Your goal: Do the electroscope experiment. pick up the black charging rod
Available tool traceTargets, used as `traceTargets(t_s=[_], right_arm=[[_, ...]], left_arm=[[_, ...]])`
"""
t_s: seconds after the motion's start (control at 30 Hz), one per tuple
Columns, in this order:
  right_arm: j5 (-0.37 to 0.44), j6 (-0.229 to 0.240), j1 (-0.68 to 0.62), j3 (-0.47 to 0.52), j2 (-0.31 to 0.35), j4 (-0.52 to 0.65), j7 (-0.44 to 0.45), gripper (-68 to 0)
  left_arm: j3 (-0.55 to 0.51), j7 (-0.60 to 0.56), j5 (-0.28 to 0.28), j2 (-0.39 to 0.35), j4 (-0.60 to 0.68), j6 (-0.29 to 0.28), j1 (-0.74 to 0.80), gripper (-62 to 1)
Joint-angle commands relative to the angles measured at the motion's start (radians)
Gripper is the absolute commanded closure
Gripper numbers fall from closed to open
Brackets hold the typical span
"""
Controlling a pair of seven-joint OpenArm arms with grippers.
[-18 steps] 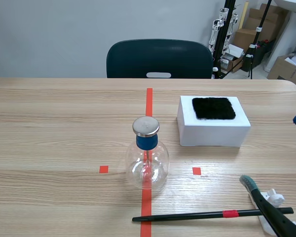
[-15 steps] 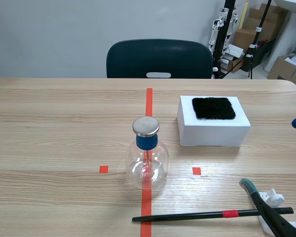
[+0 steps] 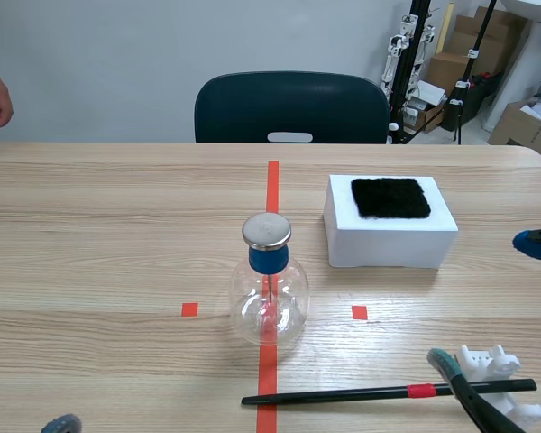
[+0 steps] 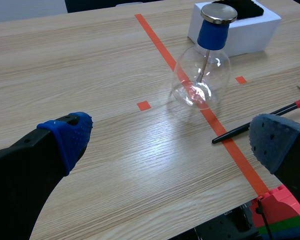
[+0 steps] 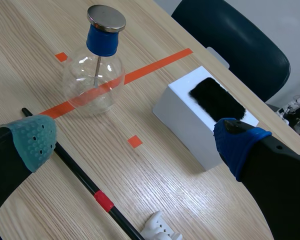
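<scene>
The left claw hung spread and idle at the worktop's seven o'clock corner. At five o'clock from the electroscope lay the black charging rod, one end on a white rest. The right claw, spread too, hovered above it, seemingly lining up a grasp.

Left gripper, right gripper gaping (both raised).

Thick black fingers are seen on the left end effector, tipped with dotted pads: a bright blue pad and a greyer blue pad. On the right end effector, a grey-green pad and a blue pad are carried, again on black fingers.
</scene>
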Motion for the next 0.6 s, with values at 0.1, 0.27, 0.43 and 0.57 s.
traceTargets(t_s=[0.1,0.27,0.43,0.57], right_arm=[[0.008,0.003,0.009,0.008,0.002,0.021,0.015,-65.3],[0.008,0.003,0.009,0.007,0.002,0.021,0.015,-65.3],[0.008,0.002,0.009,0.008,0.002,0.021,0.001,-65.3],[0.008,0.002,0.009,0.008,0.002,0.021,-0.004,-65.3]], left_arm=[[0.004,-0.013,-0.002,0.005,0.009,-0.002,0.006,-62.3],[0.004,-0.010,0.013,0.005,0.009,-0.002,0.006,-62.3],[0.003,-0.010,0.013,0.005,0.009,-0.002,0.002,-62.3],[0.003,0.019,0.013,0.005,0.009,-0.001,-0.016,-62.3]])
